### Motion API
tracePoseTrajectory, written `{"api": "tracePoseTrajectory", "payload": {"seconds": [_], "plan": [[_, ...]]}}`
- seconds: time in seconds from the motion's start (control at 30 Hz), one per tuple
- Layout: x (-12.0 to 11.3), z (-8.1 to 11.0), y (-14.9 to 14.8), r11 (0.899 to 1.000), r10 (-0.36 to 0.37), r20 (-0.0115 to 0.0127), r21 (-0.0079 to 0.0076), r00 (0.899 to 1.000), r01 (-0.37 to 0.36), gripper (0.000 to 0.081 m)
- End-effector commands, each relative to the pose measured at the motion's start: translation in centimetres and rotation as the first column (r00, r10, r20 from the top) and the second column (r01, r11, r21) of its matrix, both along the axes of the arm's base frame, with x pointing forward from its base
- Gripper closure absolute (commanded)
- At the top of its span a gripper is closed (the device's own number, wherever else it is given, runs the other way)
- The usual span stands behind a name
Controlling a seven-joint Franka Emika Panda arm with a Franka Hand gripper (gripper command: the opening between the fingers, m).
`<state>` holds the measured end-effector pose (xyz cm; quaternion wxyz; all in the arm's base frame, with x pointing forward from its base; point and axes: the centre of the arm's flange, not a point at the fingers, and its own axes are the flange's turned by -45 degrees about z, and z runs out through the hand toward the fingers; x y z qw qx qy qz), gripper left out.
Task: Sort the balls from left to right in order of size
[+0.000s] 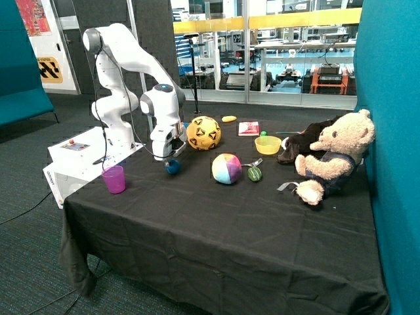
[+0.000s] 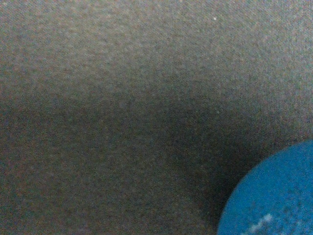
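Note:
A small blue ball (image 1: 172,168) lies on the black tablecloth (image 1: 216,223) near the robot's side of the table. My gripper (image 1: 168,159) is right over it and very close; I cannot see whether it touches the ball. In the wrist view only the cloth and part of the blue ball (image 2: 274,196) show. A large yellow ball with dark triangles (image 1: 203,133) sits just behind the gripper. A multicoloured ball (image 1: 226,168) lies toward the teddy bear from the blue ball. A small green ball (image 1: 254,174) lies beside the multicoloured one.
A pink cup (image 1: 113,179) stands near the table corner by the robot base. A yellow bowl (image 1: 268,146), a pink booklet (image 1: 249,128) and a small yellow object (image 1: 228,119) are at the back. A teddy bear (image 1: 335,157) sits against the teal wall.

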<state>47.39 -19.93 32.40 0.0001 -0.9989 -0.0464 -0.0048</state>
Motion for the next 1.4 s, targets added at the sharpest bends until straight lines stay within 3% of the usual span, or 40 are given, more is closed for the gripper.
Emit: {"api": "tracePoseTrajectory", "payload": {"seconds": [0.0, 0.33, 0.57, 0.7, 0.77, 0.87, 0.97, 1.0, 1.07, 1.1, 1.23, 1.37], "plan": [[1.3, 1.9, 0.7, 1.0, 0.018, -0.0096, -0.0006, 1.0, -0.018, 0.0062], [4.5, 4.2, 2.2, 0.999, 0.048, -0.0096, -0.0006, 0.999, -0.048, 0.0056], [5.9, 5.2, 3.3, 1.0, 0.031, -0.0096, -0.0006, 0.999, -0.031, 0.0072], [7.2, 5.4, 3.5, 0.994, -0.109, -0.0096, -0.0006, 0.994, 0.109, 0.0075], [7.5, 5.4, 3.5, 0.992, -0.13, -0.0096, -0.0006, 0.991, 0.13, 0.0078], [8.3, 5.5, 3.3, 0.975, -0.22, -0.0096, -0.0006, 0.975, 0.22, 0.0083], [8.9, 5.5, 3.1, 0.969, -0.247, -0.0096, -0.0006, 0.969, 0.247, 0.0083], [9.2, 5.5, 3.0, 0.96, -0.279, -0.0096, -0.0006, 0.96, 0.279, 0.0079], [9.6, 5.5, 2.9, 0.953, -0.302, -0.0096, -0.0006, 0.953, 0.302, 0.0072], [9.8, 5.5, 2.8, 0.943, -0.333, -0.0096, -0.0006, 0.943, 0.333, 0.0068], [10.4, 5.2, 2.7, 0.924, -0.382, -0.0096, -0.0006, 0.924, 0.382, 0.0058], [11.4, 4.9, 3.2, 0.917, -0.4, -0.0096, -0.0006, 0.917, 0.4, 0.006]]}}
